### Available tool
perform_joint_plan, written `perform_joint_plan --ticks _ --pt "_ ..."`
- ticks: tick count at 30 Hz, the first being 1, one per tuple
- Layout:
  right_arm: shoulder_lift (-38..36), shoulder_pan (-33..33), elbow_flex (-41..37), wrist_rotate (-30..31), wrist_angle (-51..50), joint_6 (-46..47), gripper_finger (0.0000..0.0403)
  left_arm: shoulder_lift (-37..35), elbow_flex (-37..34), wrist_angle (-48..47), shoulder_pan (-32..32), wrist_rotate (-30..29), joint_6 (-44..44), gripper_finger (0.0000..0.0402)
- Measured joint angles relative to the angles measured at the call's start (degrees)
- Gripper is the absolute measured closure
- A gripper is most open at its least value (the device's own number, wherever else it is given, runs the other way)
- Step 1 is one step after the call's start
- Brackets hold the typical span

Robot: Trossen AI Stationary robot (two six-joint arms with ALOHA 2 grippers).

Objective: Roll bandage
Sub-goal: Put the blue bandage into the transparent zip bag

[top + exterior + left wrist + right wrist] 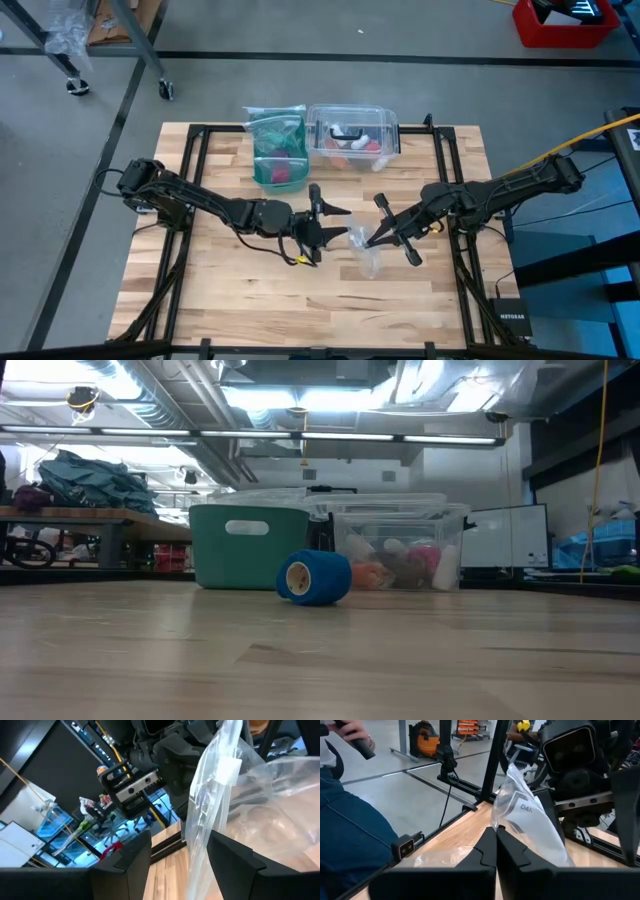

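The blue bandage roll (pixel 313 577) lies on its side on the wooden table, in front of the teal bin; it does not show in the high view. A clear plastic zip bag (pixel 365 252) is held well above the table's middle between both grippers. My right gripper (pixel 373 240) is shut on it. My left gripper (pixel 335 226) is open, with one finger (pixel 134 865) on each side of the bag's upright edge (pixel 207 820); I cannot tell whether they touch it. Neither gripper shows in the low view. My right gripper pinches the clear bag between its two shut fingers at a crumpled part (pixel 501 824) below the printed label. The fingers come from the table's right side. The bag stands up beyond the fingertips, and another part of it (pixel 440 856) hangs above the table.
A teal bin (pixel 277 150) holding bagged items and a clear plastic box (pixel 353 135) with pink-red items stand at the table's far edge. Black frame rails (pixel 445 180) run along the table's sides. A person in jeans (pixel 350 835) is at the table's near side.
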Motion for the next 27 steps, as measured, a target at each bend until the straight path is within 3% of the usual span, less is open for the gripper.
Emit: perform_joint_plan --ticks 3,9,21,27 --pt "-0.02 0.0 0.0 0.0 0.03 0.0 0.0402 0.0 0.0 0.46 0.12 0.5 0.07 0.0219" --pt "0.63 0.0 0.0 0.0 3.58 -0.39 0.0402 0.07 0.0 0.54 1.57 7.6 -1.28 0.0219" --pt "3.35 -0.02 0.0 0.02 5.93 -1.53 0.0402 0.81 0.0 0.46 3.89 7.84 -8.33 0.022" --pt "3.3 -0.02 0.0 0.02 5.94 -1.53 0.0402 0.81 0.0 0.3 3.38 15.57 -6.24 0.026"
